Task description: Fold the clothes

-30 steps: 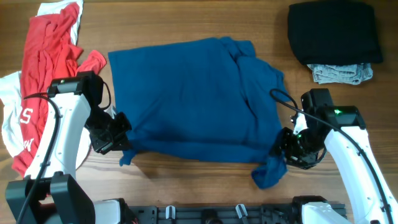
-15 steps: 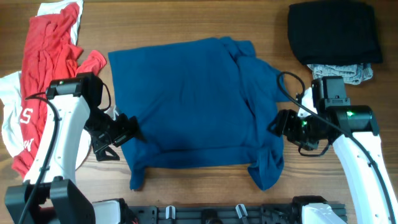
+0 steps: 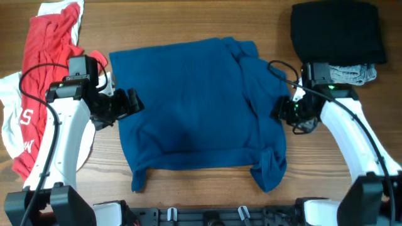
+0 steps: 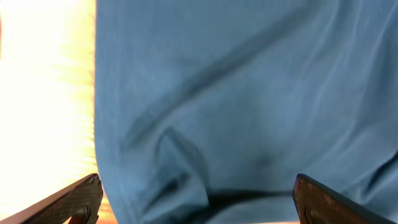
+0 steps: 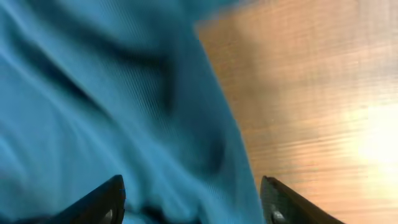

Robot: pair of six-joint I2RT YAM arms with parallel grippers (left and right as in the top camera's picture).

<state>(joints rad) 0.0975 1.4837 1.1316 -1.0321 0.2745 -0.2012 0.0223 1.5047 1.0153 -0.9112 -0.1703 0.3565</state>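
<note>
One blue shirt (image 3: 188, 107) lies spread on the bench (image 3: 188, 19), near corners rumpled; left fingers (image 3: 130, 102) and right fingers (image 3: 281, 112) flank it, both pairs wide apart, empty; one white cloth (image 3: 9, 119), one red cloth (image 3: 47, 56) left; one grey cloth (image 3: 348, 74), one black cloth (image 3: 336, 31) far right.

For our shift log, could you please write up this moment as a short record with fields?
main garment: dark-blue T-shirt, spread out mid-table, near right corner bunched
left gripper: open, at the shirt's left edge
right gripper: open, at the shirt's right edge
left side: red garment and white garment, crumpled together
far right: black garment, folded, with a grey garment showing at its near edge
surface: wooden table
</note>
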